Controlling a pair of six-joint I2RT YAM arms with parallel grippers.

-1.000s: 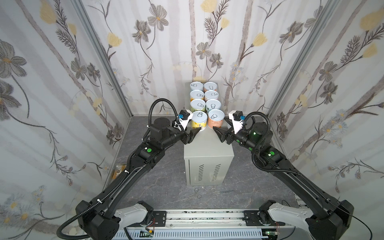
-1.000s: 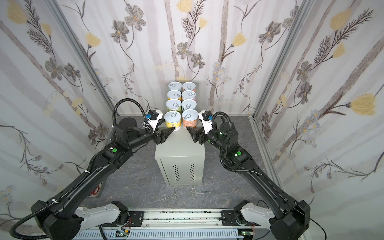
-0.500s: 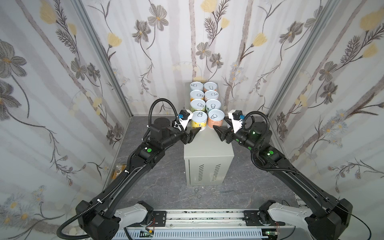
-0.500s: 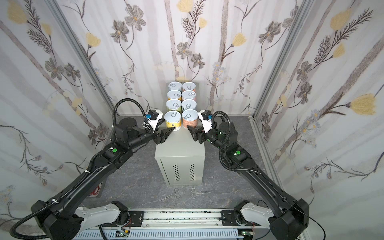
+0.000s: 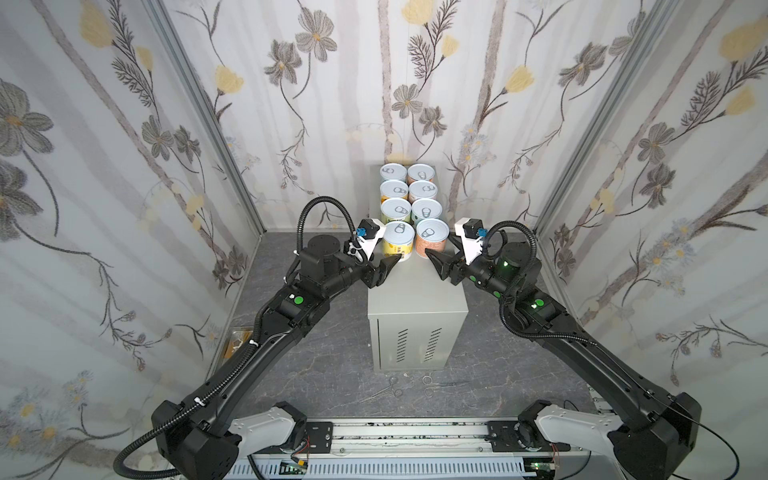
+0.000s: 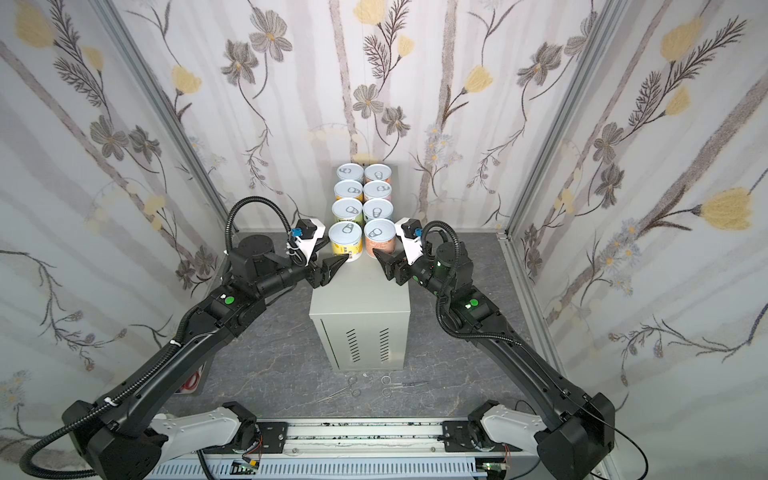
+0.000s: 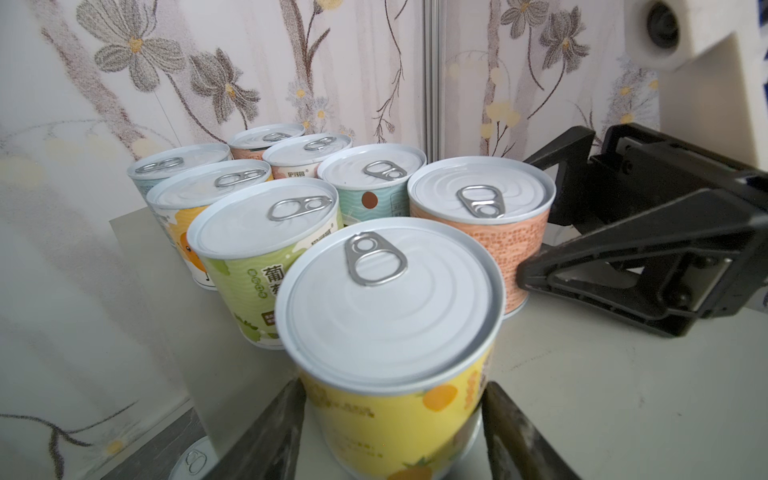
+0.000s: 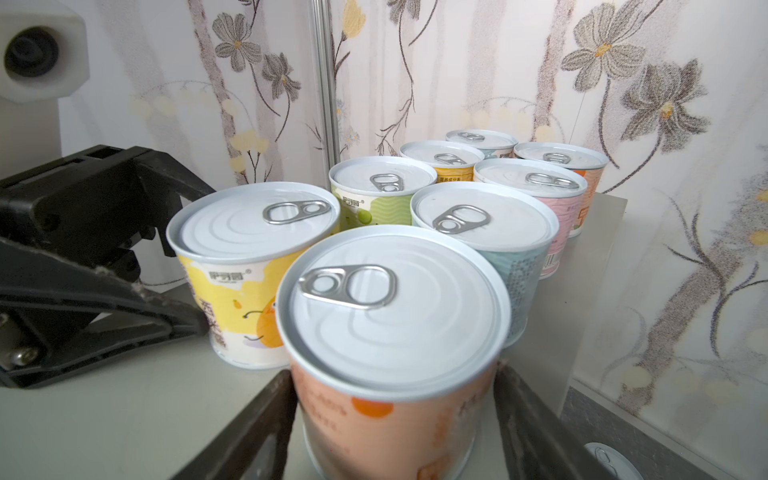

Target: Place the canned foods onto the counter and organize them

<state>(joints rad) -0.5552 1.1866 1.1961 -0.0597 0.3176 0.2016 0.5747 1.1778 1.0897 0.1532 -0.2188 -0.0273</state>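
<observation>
Bright, even, diffuse light fills every view; shadows on the floor (image 5: pixel 332 374) are faint and soft. Both top views stretch toward their edges. Up close, the yellow can (image 7: pixel 395 419) label blurs slightly.

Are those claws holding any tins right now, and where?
The left gripper clamps the yellow can by its lower sides. The right gripper straddles the orange can; whether it grips cannot be told.

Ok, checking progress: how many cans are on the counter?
8, in two columns of four on the counter: yellow can and orange can in front, three pairs behind. Others may be hidden.
</observation>
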